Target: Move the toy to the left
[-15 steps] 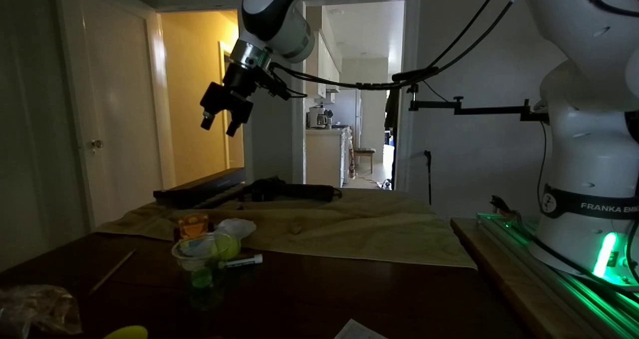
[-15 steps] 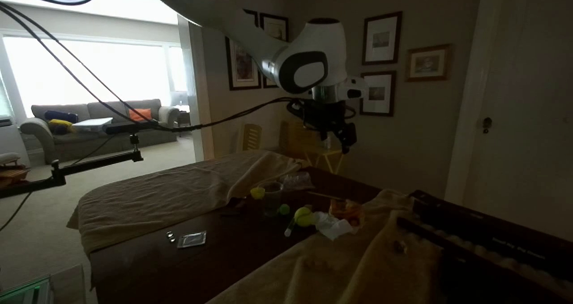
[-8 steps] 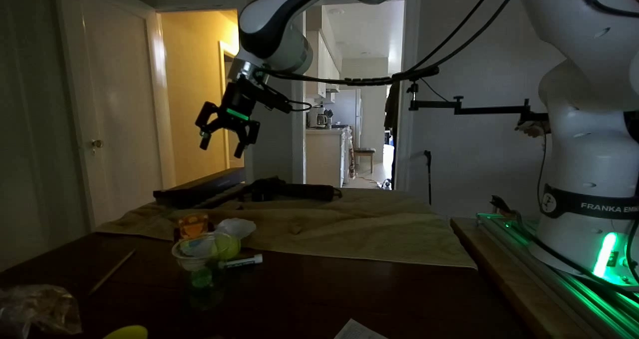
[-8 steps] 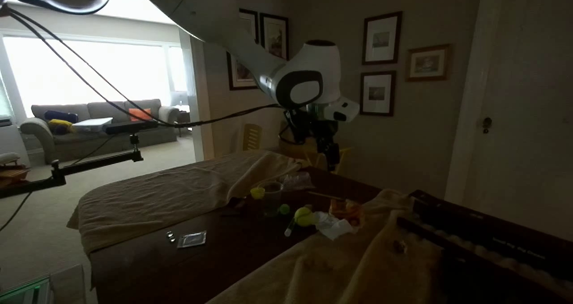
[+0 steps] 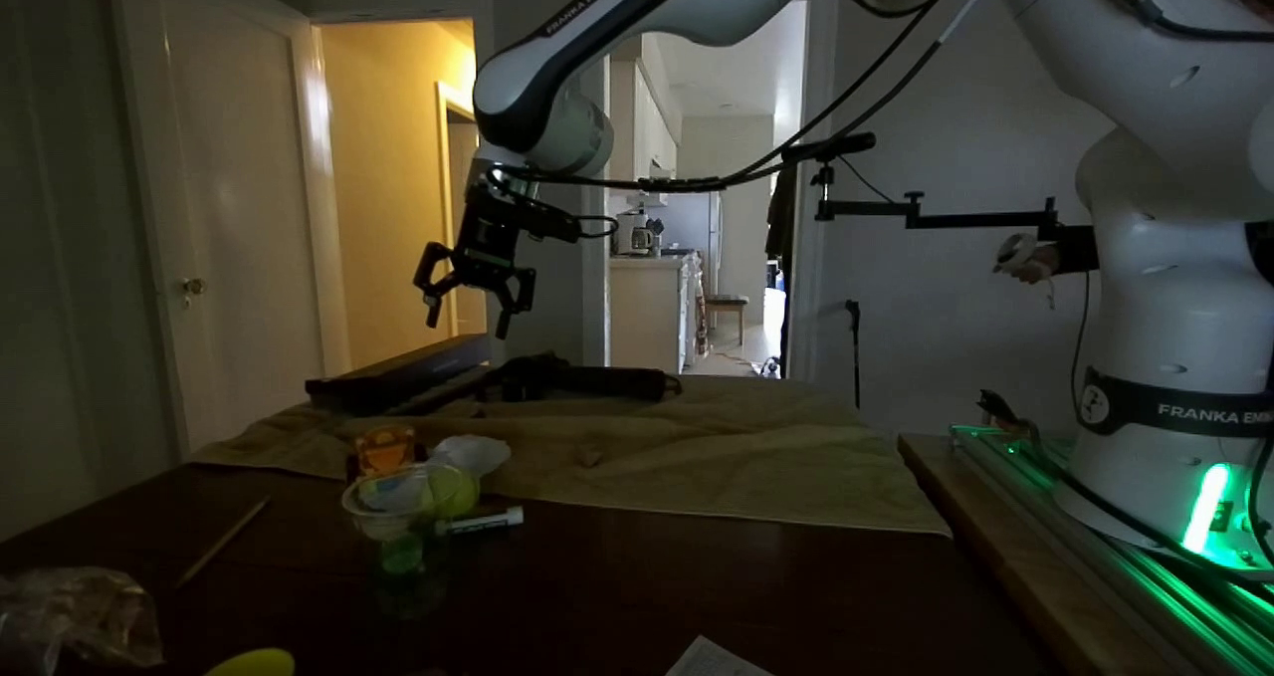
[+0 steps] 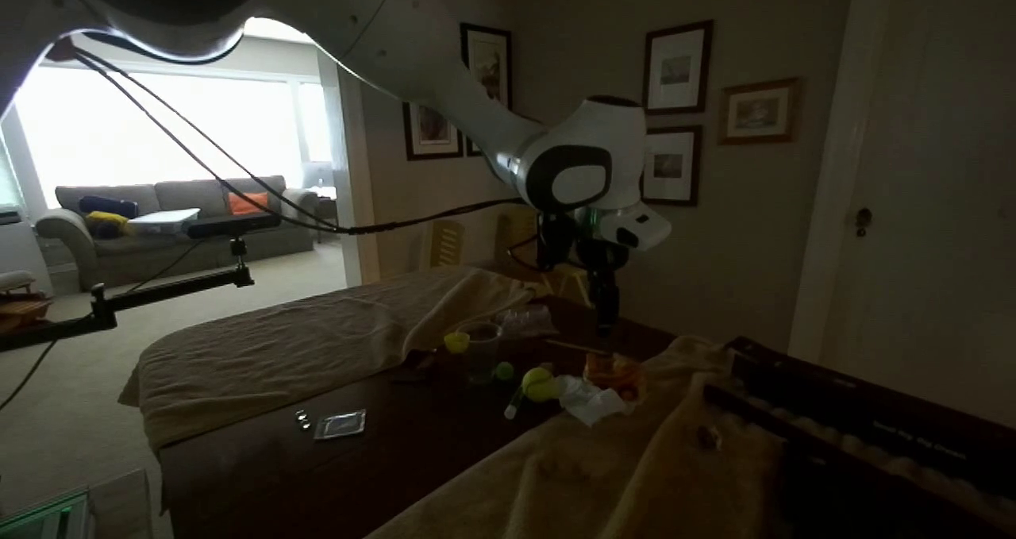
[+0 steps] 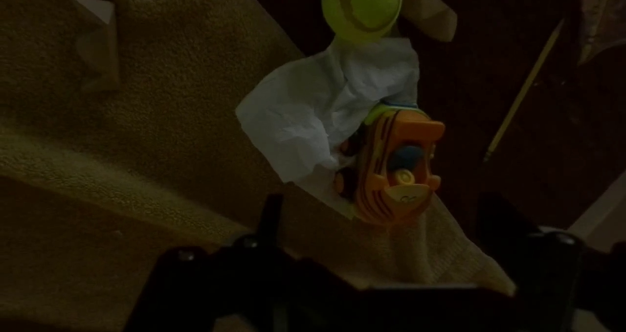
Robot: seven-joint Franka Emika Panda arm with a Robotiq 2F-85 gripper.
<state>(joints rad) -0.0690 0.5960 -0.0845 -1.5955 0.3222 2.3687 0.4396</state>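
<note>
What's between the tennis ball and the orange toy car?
A crumpled white sheet lies between the tennis ball and the orange toy car, seen in the wrist view.

Wrist view: top edge is cutting off ball; toy is covering part of paper. In an exterior view, left edge is cropping clear plastic.

In an exterior view I see the dark wooden table, a tan towel over its far side. With the clear cup as centre, a marker lies just beside it at three o'clock, a tennis ball at two, a pencil at nine, a wrapper near half past eight. The orange toy car is at twelve, on cloth or wood I can't tell. In an exterior view a silvery packet has two shiny bits at its nine.
</note>
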